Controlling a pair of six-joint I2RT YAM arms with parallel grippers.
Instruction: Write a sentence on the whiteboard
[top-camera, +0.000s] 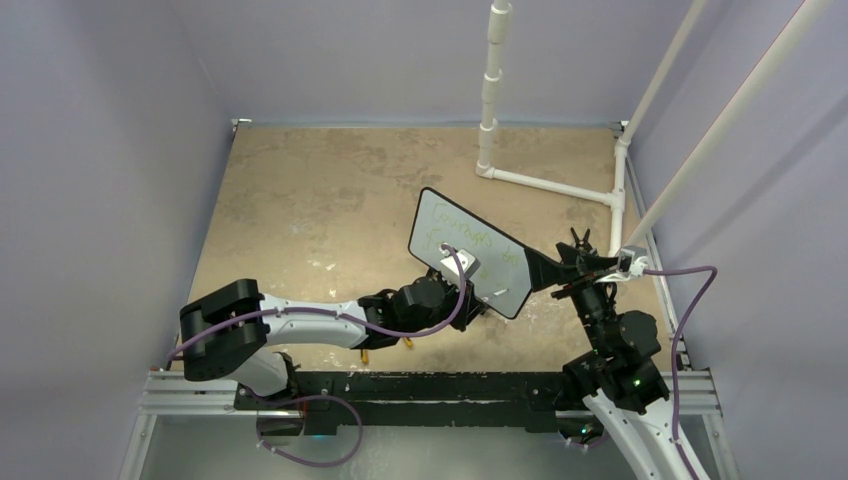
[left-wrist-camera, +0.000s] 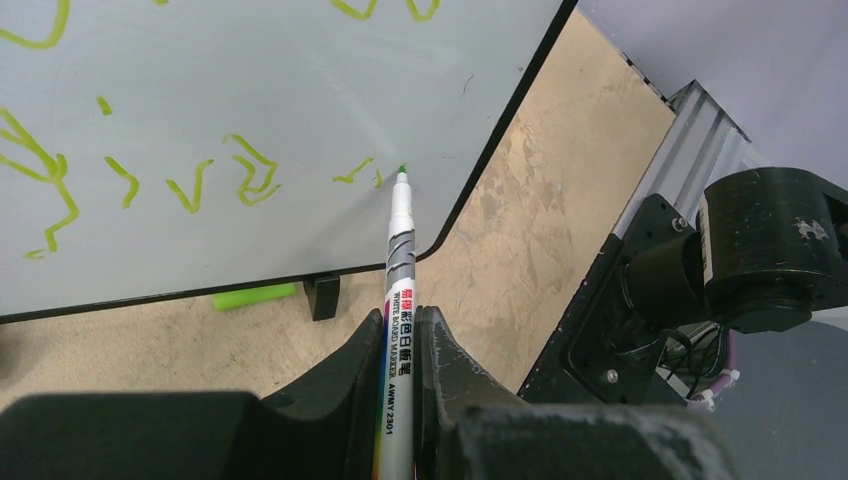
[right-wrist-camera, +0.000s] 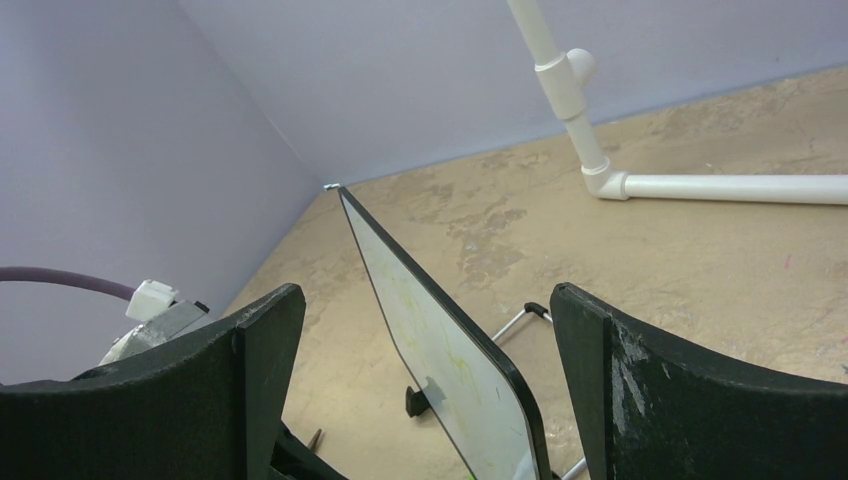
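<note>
1. Low and centre in the left wrist view, the black two-finger left gripper (left-wrist-camera: 400, 325) was seen closed narrowly on the white-barrelled, green-tipped marker (left-wrist-camera: 400, 240), which was gripped by its printed body.
2. The marker's long axis was laid from the bottom of the frame straight up. Its tip was brought to the face of the small rectangular white-grey whiteboard (left-wrist-camera: 250, 90) with rounded corners and a thin black frame. Whether tip and face were touching could not be told.
3. The sentence (left-wrist-camera: 190, 180), two rows of thin green scrawl, was spread to the left of the tip. The tip was placed just past the last stroke of the lower row, near the board's lower right corner, so little blank face was judged to be left on that side.
4. Under the board's lower edge a small black foot (left-wrist-camera: 322, 297) and a bright green cap (left-wrist-camera: 255, 296) were seen on the table.
5. The black right gripper (right-wrist-camera: 420, 300) was held wide open, with the board's side edge lying ahead between its fingers and apart from both. The left arm was judged the nearer to the writing.
6. In the top view the board was stood on edge right of centre on the mottled tan table (top-camera: 320, 200).
7. Farther off, a white plastic pipe frame (top-camera: 545, 185) was fixed at upper right, and the room was closed in by plain lilac walls (top-camera: 100, 150).
</note>
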